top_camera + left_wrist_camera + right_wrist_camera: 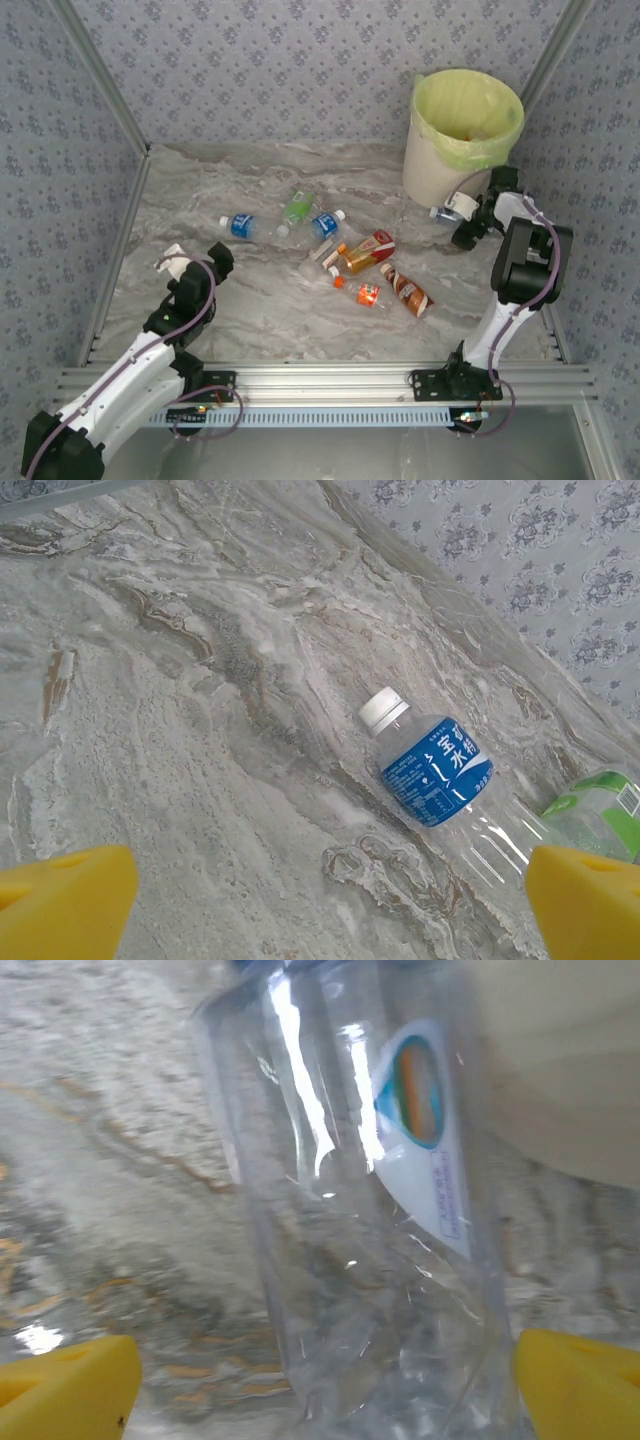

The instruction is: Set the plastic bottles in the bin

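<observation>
- While the left gripper (172,260) is raised over the left side of the marble table (250,320), its yellow fingers (60,900) are spread wide with nothing between them.
- Its wrist cam looks at a blue-labelled water bottle (435,770) with a white cap. It's lying on its side just ahead of the fingers, and a green-labelled bottle (600,810) sits right beside it.
- The right gripper (462,208) is down at the foot of the bin (430,165), which stands in the far right corner. The bin is white with a yellow-green bag folded over the rim.
- The right fingertips (580,1380) are wide apart too, straddling a clear bottle (370,1210) with a white label. There's a visible gap on one side, so it's not clamped.
- More bottles lie in a loose bunch mid-table:
  - another blue-labelled bottle (325,225)
  - a red-labelled bottle (368,247)
  - a small orange-labelled bottle (362,293)
  - a brown-labelled bottle (408,292)
</observation>
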Controlling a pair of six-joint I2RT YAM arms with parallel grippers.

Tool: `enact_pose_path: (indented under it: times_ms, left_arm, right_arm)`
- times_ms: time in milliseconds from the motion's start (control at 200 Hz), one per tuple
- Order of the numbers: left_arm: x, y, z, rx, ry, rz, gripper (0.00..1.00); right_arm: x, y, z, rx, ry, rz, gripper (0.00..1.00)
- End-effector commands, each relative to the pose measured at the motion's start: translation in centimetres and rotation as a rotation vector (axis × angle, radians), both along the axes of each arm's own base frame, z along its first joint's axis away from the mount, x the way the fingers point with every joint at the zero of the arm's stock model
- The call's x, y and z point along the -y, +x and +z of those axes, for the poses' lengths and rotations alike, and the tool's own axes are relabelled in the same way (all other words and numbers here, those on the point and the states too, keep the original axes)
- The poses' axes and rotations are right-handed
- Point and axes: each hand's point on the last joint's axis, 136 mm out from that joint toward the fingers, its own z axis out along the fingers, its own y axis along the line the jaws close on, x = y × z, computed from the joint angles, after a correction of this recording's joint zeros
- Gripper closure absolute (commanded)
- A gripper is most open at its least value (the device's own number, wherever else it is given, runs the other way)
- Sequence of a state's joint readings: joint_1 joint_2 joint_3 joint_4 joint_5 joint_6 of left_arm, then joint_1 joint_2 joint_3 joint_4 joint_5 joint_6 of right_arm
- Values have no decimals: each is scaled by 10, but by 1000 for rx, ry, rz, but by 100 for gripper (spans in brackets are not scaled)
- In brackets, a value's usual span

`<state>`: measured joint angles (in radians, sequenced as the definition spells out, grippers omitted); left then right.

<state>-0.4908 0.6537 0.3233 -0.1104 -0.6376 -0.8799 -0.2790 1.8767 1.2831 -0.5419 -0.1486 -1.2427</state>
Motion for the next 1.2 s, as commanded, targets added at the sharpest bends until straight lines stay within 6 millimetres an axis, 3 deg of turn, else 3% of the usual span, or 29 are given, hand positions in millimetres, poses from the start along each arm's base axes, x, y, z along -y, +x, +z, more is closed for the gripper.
enact_pose_path:
  times_ms: [0, 70, 150, 330, 455, 615, 805, 1194]
  left_arm:
    - [-3, 1, 4, 14, 15, 12, 1]
    - [-4, 1, 2, 11, 18, 13, 0]
    - [-5, 0, 1, 11, 16, 18, 1]
    - [-6, -1, -4, 7, 17, 21, 1]
    - [-7, -1, -7, 4, 16, 23, 1]
    - [-9, -3, -7, 6, 15, 26, 1]
    - [-13, -9, -8, 10, 8, 40, 1]
    - [-21, -13, -5, 32, 11, 67, 1]
  right_arm:
    - [-21, -35, -6, -146, 60, 77, 4]
    - [-25, -37, -3, -147, 42, 84, 6]
    - [-28, -36, 0, -132, 31, 78, 22]
    - [-34, -38, -1, -130, -31, 95, 35]
    - [-37, -27, -6, -111, -72, 67, 22]
    - [-30, -23, -23, -168, -148, 40, 22]
    - [-28, -22, -27, -202, -141, 16, 35]
    - [-23, -28, 5, -94, -213, 57, 54]
